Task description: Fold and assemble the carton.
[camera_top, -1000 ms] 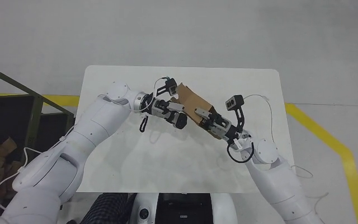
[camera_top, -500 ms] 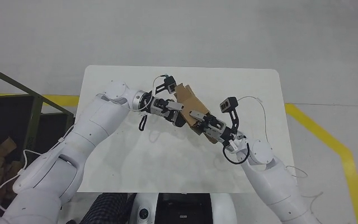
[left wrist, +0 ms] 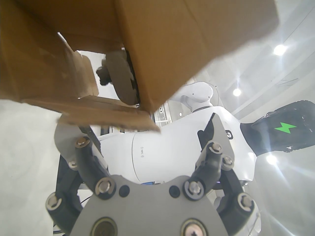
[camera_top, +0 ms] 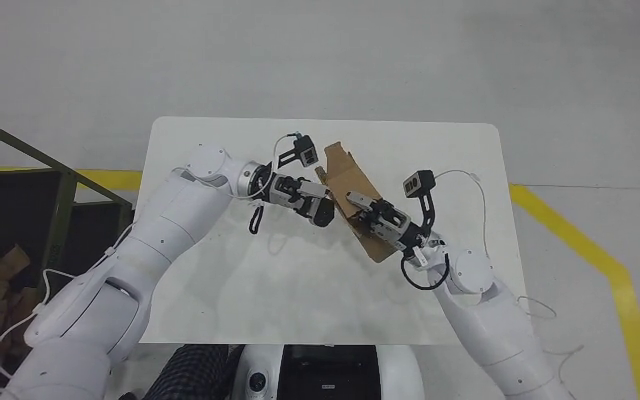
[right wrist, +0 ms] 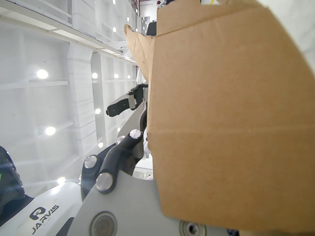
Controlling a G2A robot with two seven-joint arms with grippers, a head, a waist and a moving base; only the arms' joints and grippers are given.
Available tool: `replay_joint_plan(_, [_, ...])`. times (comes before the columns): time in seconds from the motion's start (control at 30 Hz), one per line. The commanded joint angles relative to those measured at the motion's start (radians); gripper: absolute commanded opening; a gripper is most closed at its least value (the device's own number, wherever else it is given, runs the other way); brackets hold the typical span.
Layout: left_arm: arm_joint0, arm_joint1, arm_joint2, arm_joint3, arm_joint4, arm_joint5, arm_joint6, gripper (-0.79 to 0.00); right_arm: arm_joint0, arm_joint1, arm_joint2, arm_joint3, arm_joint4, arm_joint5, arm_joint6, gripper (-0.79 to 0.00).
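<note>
- The carton (camera_top: 347, 180) is a brown cardboard box, partly opened out, with its end flaps loose and unfolded. It is held up over the middle of the white worktop (camera_top: 250, 290), tilted, between my two end effectors.
- My right end effector (camera_top: 368, 212) has hold of the carton at the end nearer my body. In the left wrist view, one grey finger (left wrist: 120, 79) presses flat against the inside of a carton (left wrist: 184, 25) wall. In the right wrist view, the carton (right wrist: 221, 124) wall hides the finger on the other side.
- My left end effector (camera_top: 322, 212) sits just beside the carton on its left side. Its fingers are spread wide and grip nothing. In the left wrist view, a lower flap's edge lies just over one finger of the left end effector (left wrist: 147, 128), while the other finger (left wrist: 212, 128) stands free in the air.
- One open flap sticks up at the carton's far end, toward the worktop's back edge.
- A yellow line (camera_top: 570, 230) runs across the grey floor to the worktop's right.
- A dark green frame (camera_top: 60, 195) stands on the floor to the worktop's left.
</note>
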Motion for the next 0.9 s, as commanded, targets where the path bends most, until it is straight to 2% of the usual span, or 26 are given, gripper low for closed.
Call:
replay_joint_plan(0.0, [0.006,0.006,-0.011,-0.010,0.003,0.000,0.000,0.000,0.009,0.004,0.020,0.011,-0.025,-0.003,0.023,-0.785])
replay_joint_plan(0.2, [0.038,0.036,-0.070,-0.045,0.025,0.000,0.000,0.000,0.051,0.018,0.063,0.069,-0.094,-0.042,0.155,-0.785])
replay_joint_plan(0.43, [0.101,0.084,-0.193,-0.113,0.067,0.000,0.000,0.000,0.114,0.032,0.084,0.171,-0.100,-0.172,0.403,-0.785])
replay_joint_plan(0.63, [0.147,0.109,-0.261,-0.160,0.090,0.001,0.000,0.000,0.174,0.040,0.071,0.258,-0.065,-0.269,0.627,-0.785])
replay_joint_plan(0.87, [0.162,0.109,-0.250,-0.200,0.096,0.034,0.000,0.000,0.211,0.050,0.019,0.246,-0.085,-0.246,0.690,-0.785])
